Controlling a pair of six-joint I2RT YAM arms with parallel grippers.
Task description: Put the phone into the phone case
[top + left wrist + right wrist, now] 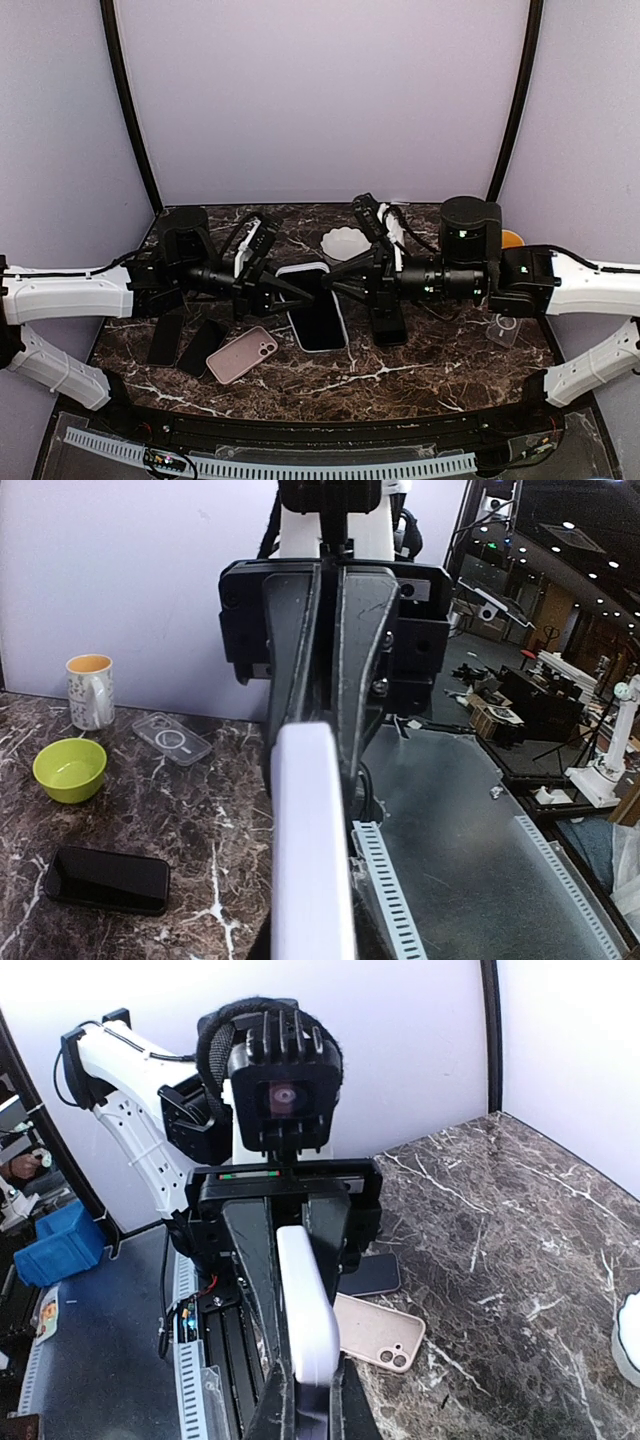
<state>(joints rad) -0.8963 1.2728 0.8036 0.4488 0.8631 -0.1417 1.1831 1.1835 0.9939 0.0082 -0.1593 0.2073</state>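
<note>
A phone with a dark screen sits in a white phone case point(316, 306), held at mid-table between both arms. My left gripper point(282, 291) is shut on its left long edge and my right gripper point(345, 286) is shut on its right long edge. In the left wrist view the white case edge point(310, 850) runs up from my left gripper point(312, 948) to the opposite fingers point(365, 630). In the right wrist view my right gripper point(318, 1410) clamps the white edge point(308, 1310). A pink empty case point(242, 354) lies camera side up at front left; it also shows in the right wrist view point(380, 1332).
Two dark phones point(165, 340) point(200, 347) lie left of the pink case, another point(388, 322) under the right gripper. A white bowl point(343, 242) sits at the back. A clear case point(503, 328), green bowl point(69, 769) and mug point(89, 691) are on the right.
</note>
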